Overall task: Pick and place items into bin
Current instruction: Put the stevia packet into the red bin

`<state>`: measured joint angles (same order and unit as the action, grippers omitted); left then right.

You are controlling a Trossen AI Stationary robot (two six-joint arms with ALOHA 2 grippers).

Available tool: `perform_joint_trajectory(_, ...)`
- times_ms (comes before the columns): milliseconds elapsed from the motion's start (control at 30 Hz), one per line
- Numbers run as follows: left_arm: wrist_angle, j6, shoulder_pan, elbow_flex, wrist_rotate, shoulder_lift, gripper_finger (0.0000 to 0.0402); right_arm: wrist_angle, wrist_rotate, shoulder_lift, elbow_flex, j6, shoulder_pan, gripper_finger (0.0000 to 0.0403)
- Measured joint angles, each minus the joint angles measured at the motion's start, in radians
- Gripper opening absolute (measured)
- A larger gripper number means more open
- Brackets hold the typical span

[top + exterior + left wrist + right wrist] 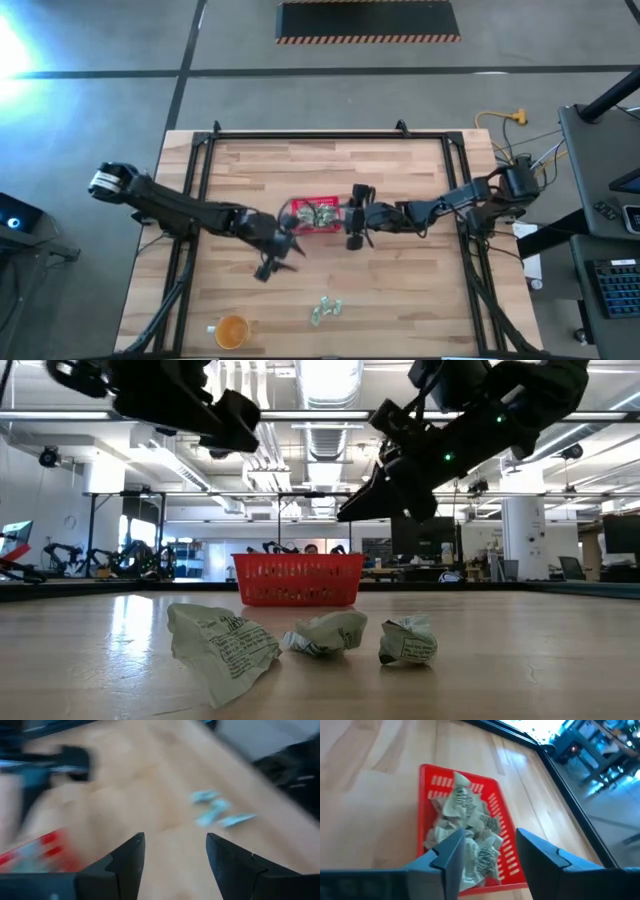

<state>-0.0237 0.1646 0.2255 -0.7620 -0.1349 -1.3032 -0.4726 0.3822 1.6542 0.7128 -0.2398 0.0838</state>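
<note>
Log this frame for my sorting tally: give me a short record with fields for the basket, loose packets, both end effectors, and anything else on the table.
basket: red basket at table centre, holding several packets
loose packets: three on the wood near the front edge, apart from the basket
left end effector: open, empty, by the basket's left side
right end effector: open, empty, at the basket's right side
other: orange cup near the front edge, left of the loose packets
table: wooden tabletop

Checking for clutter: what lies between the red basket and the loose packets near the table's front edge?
Only bare wood. In the high view, nothing sits between the red basket and the loose packets; the low view shows the same empty stretch. The orange cup stands off to one side.
</note>
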Motion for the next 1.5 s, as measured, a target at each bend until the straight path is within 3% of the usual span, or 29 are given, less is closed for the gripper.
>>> perform_joint_trajectory(67, 0.115, -0.001, 0.021, 0.017, -0.072, -0.058, 0.0194, 0.019, -0.001, -0.016, 0.0, -0.022, 0.012, 0.0169)
perform_joint_trajectory(200, 0.285, -0.002, 0.066, 0.029, -0.122, -0.184, 0.0194, 0.137, 0.001, -0.071, 0.0, -0.011, 0.032, 0.017)
perform_joint_trajectory(333, 0.387, 0.001, 0.097, 0.017, -0.134, -0.296, 0.0193, 0.316, 0.0, -0.137, -0.001, 0.07, 0.053, 0.0165)
perform_joint_trajectory(467, 0.54, 0.001, 0.109, 0.006, -0.236, -0.393, 0.0193, 0.474, 0.001, -0.197, -0.005, 0.168, 0.076, 0.0158)
perform_joint_trajectory(700, 0.762, -0.001, 0.115, -0.002, -0.348, -0.537, 0.0193, 0.57, 0.001, -0.255, -0.015, 0.264, 0.108, 0.0148)
perform_joint_trajectory(1000, 0.772, 0.001, 0.123, -0.084, -0.396, -0.688, 0.0193, 0.579, -0.001, -0.238, -0.017, 0.312, 0.13, 0.014)
perform_joint_trajectory(1500, 0.774, 0.026, 0.123, -0.122, -0.41, -0.765, 0.0193, 0.584, -0.024, -0.234, -0.017, 0.346, 0.152, 0.013)
